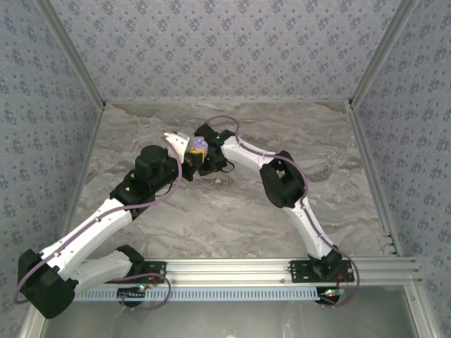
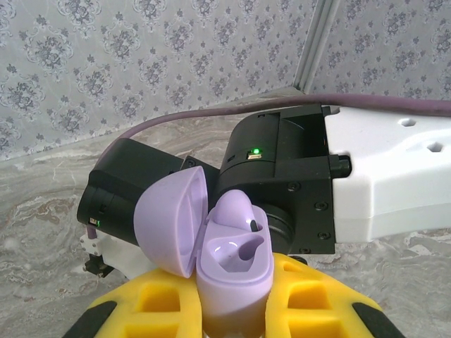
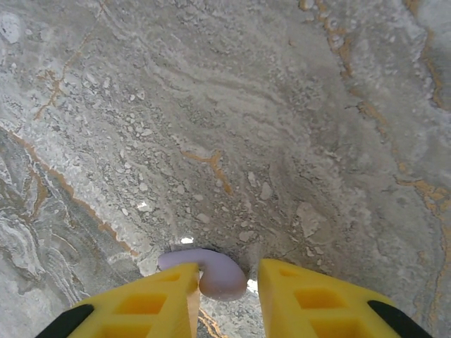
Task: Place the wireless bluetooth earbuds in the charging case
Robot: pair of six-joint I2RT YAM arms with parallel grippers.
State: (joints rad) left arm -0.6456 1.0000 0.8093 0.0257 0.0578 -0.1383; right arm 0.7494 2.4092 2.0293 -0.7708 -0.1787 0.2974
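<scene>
My left gripper [image 2: 236,292] is shut on the lilac charging case [image 2: 236,271], which it holds upright with its lid [image 2: 169,218] swung open to the left. One lilac earbud [image 2: 236,210] sits in the far slot, and the near slot is empty. In the top view the case [image 1: 199,145] is raised over the middle of the table. My right gripper [image 3: 227,267] points down at the marble table [image 3: 232,127]. A second lilac earbud [image 3: 220,279] lies between its yellow fingers, against the left finger and with a gap to the right one.
The right arm's black wrist housing [image 2: 282,190] and white link [image 2: 394,169] hang close behind the case. Patterned walls [image 1: 225,42] and metal corner posts [image 1: 373,63] enclose the table. An aluminium rail [image 1: 232,271] runs along the near edge.
</scene>
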